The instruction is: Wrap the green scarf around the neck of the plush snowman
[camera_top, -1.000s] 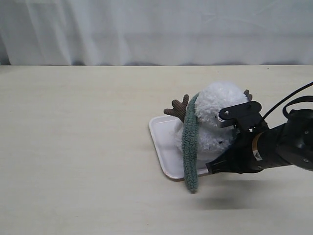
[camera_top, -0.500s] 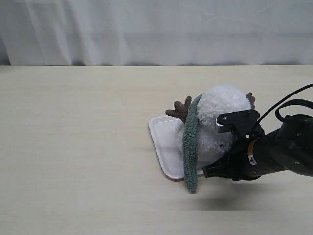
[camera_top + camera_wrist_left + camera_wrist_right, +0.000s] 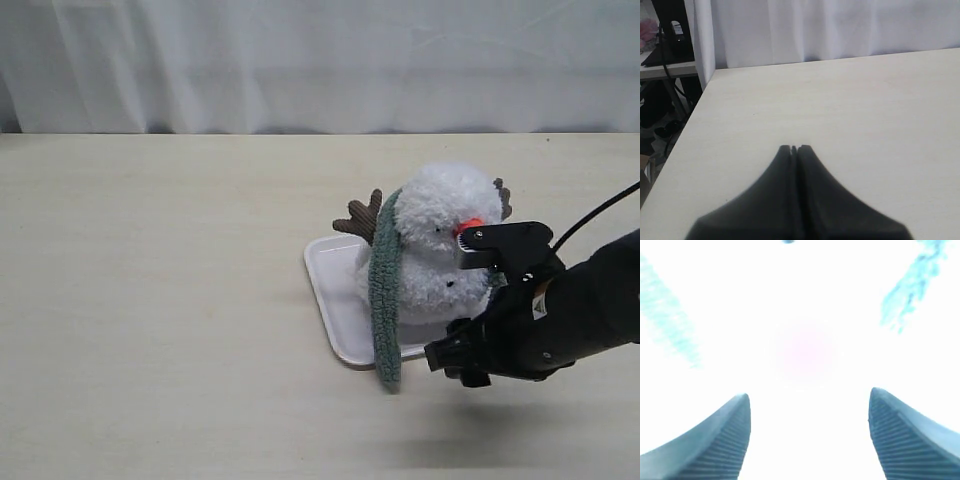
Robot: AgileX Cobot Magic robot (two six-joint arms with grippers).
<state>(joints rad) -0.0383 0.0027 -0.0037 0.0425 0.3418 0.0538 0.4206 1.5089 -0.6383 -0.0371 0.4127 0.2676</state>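
Observation:
The plush snowman (image 3: 437,235) sits upright on a white tray (image 3: 330,290), its orange nose (image 3: 467,224) facing the right arm. The green scarf (image 3: 385,300) runs from behind the snowman's neck down its left side and hangs past the tray's front edge. A second scarf strip shows in the glare-washed right wrist view (image 3: 912,285). My right gripper (image 3: 807,400) is open close in front of the white plush, with nothing between its fingers (image 3: 725,435). The right arm (image 3: 540,325) is low, beside the body ball. My left gripper (image 3: 795,148) is shut over bare table, out of the exterior view.
A white curtain (image 3: 320,60) hangs behind the table's far edge. The table's left edge (image 3: 687,145) shows in the left wrist view, with dark equipment beyond it. Brown twig arms (image 3: 358,218) stick out from the snowman's sides.
The right arm has drawn back and down from the snowman's front. The snowman has settled upright and shifted a little left, so its orange nose shows. The scarf hangs as before.

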